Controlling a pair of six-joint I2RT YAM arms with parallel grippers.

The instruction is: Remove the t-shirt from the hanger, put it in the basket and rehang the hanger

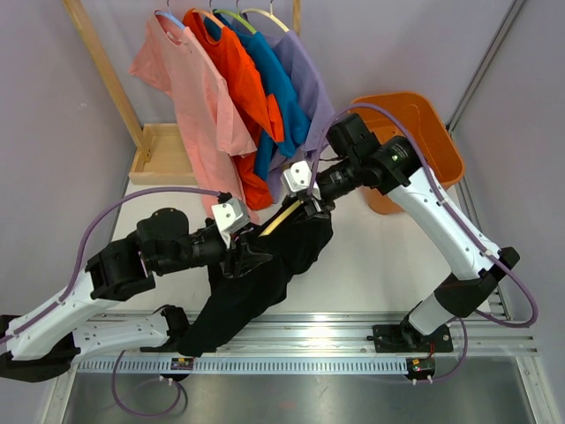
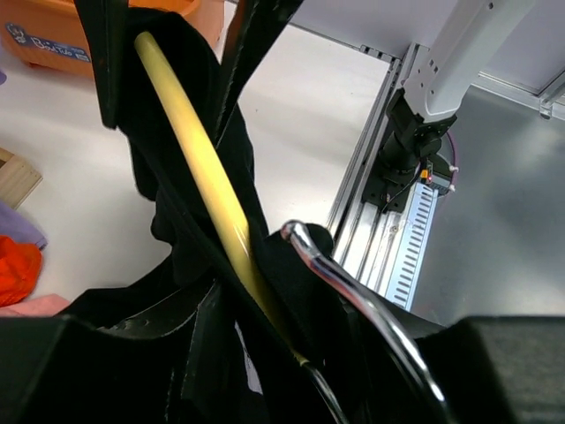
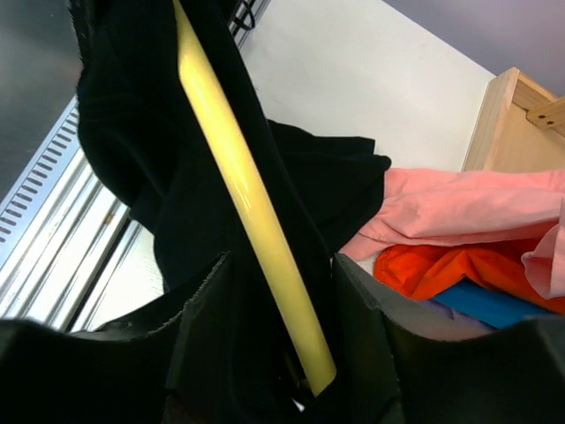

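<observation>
The black tee (image 1: 256, 283) is on the yellow hanger (image 1: 281, 219), which is held up over the middle of the table. Most of the cloth sags down toward the near rail (image 1: 309, 331). The left gripper (image 1: 252, 256) is partly closed on the hanger right by the metal hook (image 2: 353, 283), with cloth bunched in with it. The right gripper (image 1: 309, 205) has its jaws either side of the bar's other end, also with cloth in there. I can't tell if it's actually pinching or just straddling.

My take on doing this well: one side should pin the hanger only and the other should grab cloth only. Right now both have bar and fabric mixed, so pulling would probably just drag everything along. I'd leave left on the hook end, have right take a shoulder or the collar, and slide it off the bar tip toward open table.

Stuff to watch: the hung shirts (image 1: 238, 79) are just behind the right gripper and look easy to snag. The bin (image 1: 433, 132) sits off to its right, and the tray (image 1: 163, 155) is back left. The hem could catch on the rail too.
</observation>
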